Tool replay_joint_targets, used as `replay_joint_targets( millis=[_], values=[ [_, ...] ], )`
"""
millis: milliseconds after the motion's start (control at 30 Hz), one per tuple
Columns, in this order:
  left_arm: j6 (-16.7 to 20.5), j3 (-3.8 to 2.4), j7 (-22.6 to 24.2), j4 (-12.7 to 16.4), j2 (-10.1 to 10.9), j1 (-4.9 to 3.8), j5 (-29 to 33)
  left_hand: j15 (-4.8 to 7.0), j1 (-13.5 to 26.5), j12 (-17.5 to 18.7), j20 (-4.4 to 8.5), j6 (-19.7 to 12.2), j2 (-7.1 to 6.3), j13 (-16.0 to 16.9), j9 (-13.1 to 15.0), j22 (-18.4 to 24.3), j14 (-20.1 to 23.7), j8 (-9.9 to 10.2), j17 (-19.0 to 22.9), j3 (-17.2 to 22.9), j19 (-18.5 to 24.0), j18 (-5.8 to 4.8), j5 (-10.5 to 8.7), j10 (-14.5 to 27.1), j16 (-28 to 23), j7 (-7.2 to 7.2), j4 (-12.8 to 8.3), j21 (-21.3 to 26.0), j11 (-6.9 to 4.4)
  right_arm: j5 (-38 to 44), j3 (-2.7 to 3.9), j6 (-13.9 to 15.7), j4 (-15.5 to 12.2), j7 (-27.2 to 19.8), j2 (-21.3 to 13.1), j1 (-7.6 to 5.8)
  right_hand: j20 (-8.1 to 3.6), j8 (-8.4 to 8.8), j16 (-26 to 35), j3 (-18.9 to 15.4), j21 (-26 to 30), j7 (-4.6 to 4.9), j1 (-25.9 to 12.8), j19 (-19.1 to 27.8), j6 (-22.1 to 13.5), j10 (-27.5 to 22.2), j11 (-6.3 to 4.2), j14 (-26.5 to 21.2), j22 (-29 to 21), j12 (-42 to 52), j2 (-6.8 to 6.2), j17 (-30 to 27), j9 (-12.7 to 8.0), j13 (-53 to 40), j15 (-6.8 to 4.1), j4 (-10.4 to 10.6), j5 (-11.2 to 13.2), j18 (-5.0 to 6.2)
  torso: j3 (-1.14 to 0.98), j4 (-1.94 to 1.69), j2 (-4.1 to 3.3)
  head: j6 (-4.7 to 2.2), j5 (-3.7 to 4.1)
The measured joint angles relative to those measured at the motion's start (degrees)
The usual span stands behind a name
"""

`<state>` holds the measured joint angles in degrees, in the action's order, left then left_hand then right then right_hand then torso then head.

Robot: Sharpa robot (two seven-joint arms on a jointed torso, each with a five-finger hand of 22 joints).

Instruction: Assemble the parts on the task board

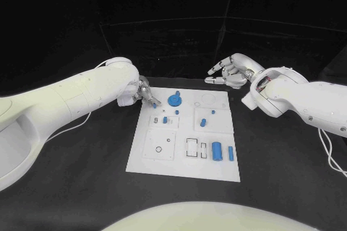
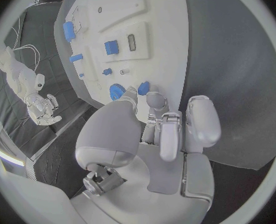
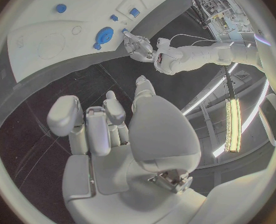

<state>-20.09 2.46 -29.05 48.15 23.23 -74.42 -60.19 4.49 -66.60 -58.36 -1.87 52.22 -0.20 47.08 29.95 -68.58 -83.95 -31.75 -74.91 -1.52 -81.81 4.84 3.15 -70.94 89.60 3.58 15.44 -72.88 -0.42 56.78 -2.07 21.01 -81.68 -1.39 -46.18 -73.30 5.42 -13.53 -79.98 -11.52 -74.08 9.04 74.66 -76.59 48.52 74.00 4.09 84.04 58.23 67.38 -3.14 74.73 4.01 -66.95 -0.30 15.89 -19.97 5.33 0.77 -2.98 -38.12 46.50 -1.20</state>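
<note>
— Counter (image 1: 72, 191) first: black, carrying the white task board (image 1: 184, 168) flat in the middle. Why are both arms up at its far end?

— My guess is that the work is there. The left hand (image 1: 141, 94) sits at the board's far corner with its fingers (image 2: 155, 99) reaching over the edge. The right hand (image 1: 230, 70) hangs beyond the far edge, well apart from every part, probably so the other arm has room.

— What state are the fingers in?

— On the right hand they are apart and loosely curved, with nothing between them. On the left, the thumb and one finger are closed on a small blue part (image 2: 144, 88), and the rest are slightly spread.

— What lies near those fingertips?

— The round blue knob (image 1: 174, 99) stands on the board just beside them. Further from them are the tall blue cylinder (image 1: 218, 150) and a short blue peg (image 1: 203, 123), both lying on the board and nowhere near either hand. A fingertip pinch suits a piece this small, since it leaves the end free to go into a hole.

— Do the views differ in what they show?

— Yes. From the head camera the pinched part is a blue speck at the fingertips (image 1: 155, 105), and I cannot tell from there whether it is gripped. The left wrist camera shows it caught between the two tips, with the knob (image 2: 116, 91) just past them. The right wrist camera sees its own hand (image 3: 113, 129) holding nothing, and the left hand (image 3: 140, 46) beside the knob (image 3: 104, 35) from across the board. None of them shows which hole the part is meant for.
</note>
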Motion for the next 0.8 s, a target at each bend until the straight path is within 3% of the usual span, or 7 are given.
replay_joint_targets(
  millis=[167,300,467,567,667,800],
  values=[
    [0.12,0.00,0.31,-0.04,-0.16,0.04,-0.02,0.00,-0.68,0.00,0.00,0.21,0.15,0.00,-0.08,-0.01,0.00,0.00,0.00,0.29,0.00,0.00,0.00,0.00,0.00,-0.21,-0.28,0.00,0.00,0.00,0.00,0.00,0.04,-0.02,0.03,0.00,0.00,0.00,0.00,0.00,0.00,0.00,0.00,0.00,0.00,0.00,0.00,0.00,0.00,0.00,0.00,0.00,0.00,0.00,0.00,0.00,0.00,0.00,-0.01,-0.01,0.02,0.02,0.04],
    [0.44,0.00,0.58,-0.07,-0.25,0.05,-0.02,0.00,-2.33,0.00,0.00,0.21,1.22,-0.09,-0.24,-0.07,0.00,0.00,0.00,1.20,0.00,0.00,0.00,0.00,0.00,-0.21,-1.20,0.00,0.00,0.00,0.00,0.00,0.09,-0.03,0.06,0.00,0.00,0.00,0.00,0.00,0.00,0.00,0.00,0.00,0.00,0.00,0.00,0.00,0.00,0.00,0.00,0.00,0.00,0.00,0.00,0.00,0.00,0.00,-0.01,-0.02,0.03,0.07,0.04],
    [1.17,0.00,1.05,-0.08,-0.27,0.05,-0.03,0.00,-7.46,0.00,0.00,0.19,3.58,-0.52,-0.65,-0.06,0.00,0.00,0.00,4.68,0.00,0.00,0.00,0.10,0.00,-0.23,-4.64,0.00,-0.51,0.00,0.00,0.00,0.12,-0.03,0.07,0.00,0.00,0.00,0.00,0.00,0.00,0.00,0.00,0.00,0.00,0.00,0.00,0.00,0.00,0.00,0.00,-0.01,0.00,-0.01,0.00,0.00,0.00,0.00,-0.01,-0.02,0.02,0.12,0.04],
    [1.68,0.00,1.39,-0.07,-0.25,0.05,-0.03,0.00,-10.01,0.48,0.23,-0.34,4.20,-0.90,-1.26,-0.06,0.00,0.45,0.00,8.09,-0.23,0.00,-0.05,0.42,0.00,-0.51,-6.60,0.00,-0.81,-0.01,0.00,-0.01,0.14,-0.03,0.08,0.00,0.00,0.00,0.00,0.00,0.00,0.00,0.00,0.00,0.00,0.00,0.00,0.00,0.00,0.00,0.00,0.00,0.00,-0.01,0.00,0.00,0.00,0.00,-0.01,-0.02,0.03,0.18,0.04],
    [2.26,0.00,1.83,0.03,-0.15,0.05,-0.03,0.00,-11.00,1.24,0.24,-0.56,3.80,-1.48,-1.59,-0.06,0.00,0.97,0.00,12.62,-0.24,0.00,0.51,0.54,0.00,-0.29,-8.28,0.00,-0.67,-0.01,0.00,-0.01,0.17,-0.03,0.08,0.00,0.00,0.00,0.00,0.00,0.00,0.00,0.00,0.00,0.00,0.00,0.00,0.00,0.00,0.00,0.00,-0.01,0.00,-0.01,0.00,0.00,-0.20,0.00,-0.01,-0.02,0.03,0.25,0.04],
    [2.85,0.00,2.36,0.48,0.27,0.05,-0.03,0.00,-10.95,2.25,0.24,-1.07,1.54,-2.63,-1.26,-0.05,0.00,-0.22,0.00,17.61,-0.24,0.00,3.78,0.94,0.00,0.22,-4.39,0.32,-0.49,-0.01,0.00,-0.02,0.18,-0.03,0.08,0.00,0.00,0.00,0.00,0.00,0.00,0.00,0.00,0.00,0.00,0.00,0.00,0.00,0.00,0.00,0.00,0.02,0.00,-0.01,0.00,0.00,-0.50,0.00,-0.01,-0.02,0.03,0.23,0.04]
  ],
)
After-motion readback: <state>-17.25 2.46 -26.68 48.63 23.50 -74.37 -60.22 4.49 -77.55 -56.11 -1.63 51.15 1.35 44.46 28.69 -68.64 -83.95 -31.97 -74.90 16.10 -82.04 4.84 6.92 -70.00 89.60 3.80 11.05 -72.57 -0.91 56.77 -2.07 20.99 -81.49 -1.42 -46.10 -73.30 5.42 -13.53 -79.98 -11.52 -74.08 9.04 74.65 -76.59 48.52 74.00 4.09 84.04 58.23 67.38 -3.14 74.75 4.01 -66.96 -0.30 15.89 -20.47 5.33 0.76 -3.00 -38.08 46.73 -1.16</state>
